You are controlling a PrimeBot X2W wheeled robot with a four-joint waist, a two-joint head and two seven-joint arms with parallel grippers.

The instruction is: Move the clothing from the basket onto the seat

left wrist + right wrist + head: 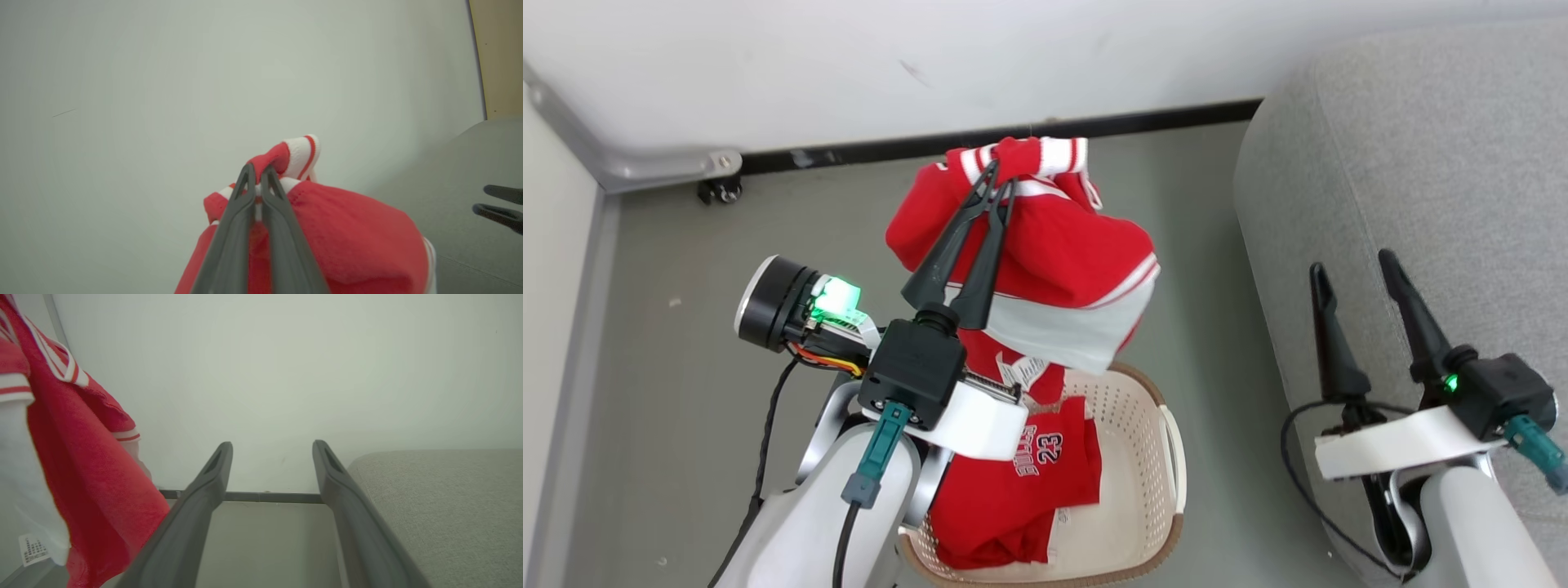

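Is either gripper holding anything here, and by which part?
The left gripper is shut on the striped red garment, pinching its white-striped trim. The right gripper is open, holding nothing.

Basket [1131, 441] left side hidden behind forearm [792, 523], sofa [1421, 147] cut off at right — label [34, 549] print seemingly illegible.

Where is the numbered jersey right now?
Head view, bottom centre: the numbered jersey lies inside the basket, beneath the striped garment that the left gripper holds up.
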